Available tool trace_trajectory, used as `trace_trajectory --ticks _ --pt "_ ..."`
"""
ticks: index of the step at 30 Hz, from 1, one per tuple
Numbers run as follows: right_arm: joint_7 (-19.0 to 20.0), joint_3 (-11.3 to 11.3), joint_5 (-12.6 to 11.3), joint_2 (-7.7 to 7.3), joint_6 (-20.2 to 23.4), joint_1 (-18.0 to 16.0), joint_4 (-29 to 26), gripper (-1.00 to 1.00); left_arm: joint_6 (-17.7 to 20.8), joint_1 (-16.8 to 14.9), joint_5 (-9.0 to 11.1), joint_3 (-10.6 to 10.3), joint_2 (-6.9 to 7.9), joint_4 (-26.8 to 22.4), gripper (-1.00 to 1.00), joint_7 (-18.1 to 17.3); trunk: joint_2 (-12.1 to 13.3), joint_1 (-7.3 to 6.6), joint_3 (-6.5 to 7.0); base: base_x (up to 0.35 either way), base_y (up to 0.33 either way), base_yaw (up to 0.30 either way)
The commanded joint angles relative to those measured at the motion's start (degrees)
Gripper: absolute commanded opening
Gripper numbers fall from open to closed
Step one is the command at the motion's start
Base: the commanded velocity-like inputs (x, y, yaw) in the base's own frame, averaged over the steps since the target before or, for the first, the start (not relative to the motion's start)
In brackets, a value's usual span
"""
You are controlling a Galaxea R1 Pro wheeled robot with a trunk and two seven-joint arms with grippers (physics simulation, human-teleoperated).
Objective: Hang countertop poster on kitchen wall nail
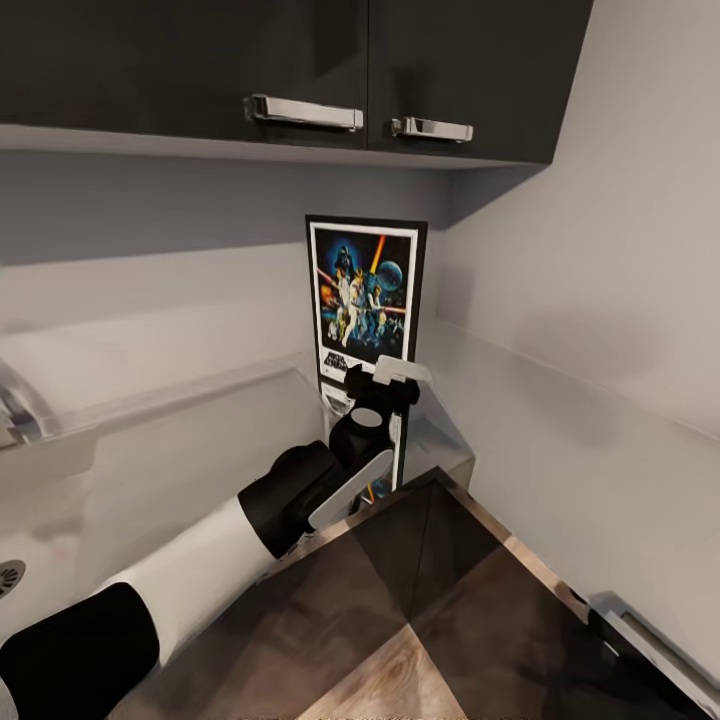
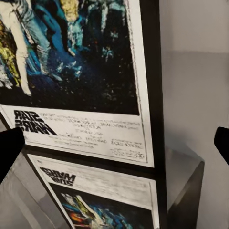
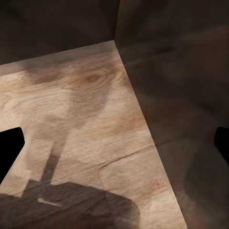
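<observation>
Kitchen corner in the head view: dark wall cabinets (image 1: 300,70) with chrome handles overhead, pale grey walls meeting behind, and the glossy pale grey surface of the kitchen countertop (image 1: 180,400) running below them. Right in that corner stands the poster (image 1: 365,300), upright in its black frame, leaning back against the wall, its bottom edge down on the surface, its artwork mirrored in the gloss.

Up comes the left gripper (image 1: 385,385), sitting at the poster's lower edge. From the left wrist view the poster (image 2: 81,71) looms large and very close, and the left gripper (image 2: 114,140) has its two dark fingertips spread wide at either side of the picture, nothing between them but the poster's face ahead. Released, then, and not yet closed on the frame.

Over to the right wrist view: the right gripper (image 3: 114,143) also shows fingertips wide apart, released, looking down at wooden floor (image 3: 76,109), well away from the poster.

By my reckoning this is early going. The reach looks nearly complete; the grasp, the lift off the surface and the hanging are all left.
</observation>
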Motion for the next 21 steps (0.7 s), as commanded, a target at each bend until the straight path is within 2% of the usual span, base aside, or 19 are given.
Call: trace_trajectory --ticks 1,7,21 --pt "-0.51 0.45 0.05 -0.04 -0.06 -0.04 0.02 1.00 0.32 -0.39 0.49 -0.10 0.00 -0.03 1.00 0.51 -0.03 0.00 -0.15 0.000 0.000 0.000" --pt "-0.51 0.45 0.03 -0.04 -0.01 -0.04 0.04 1.00 1.05 -1.55 0.44 0.06 0.00 0.29 1.00 0.57 -0.03 0.00 -0.70 0.000 0.000 0.000" --pt "-0.51 0.47 0.04 -0.04 -0.02 -0.04 0.04 1.00 1.14 -1.71 0.45 0.29 0.00 0.71 1.00 0.62 -0.03 0.00 -1.98 0.000 0.000 0.000"
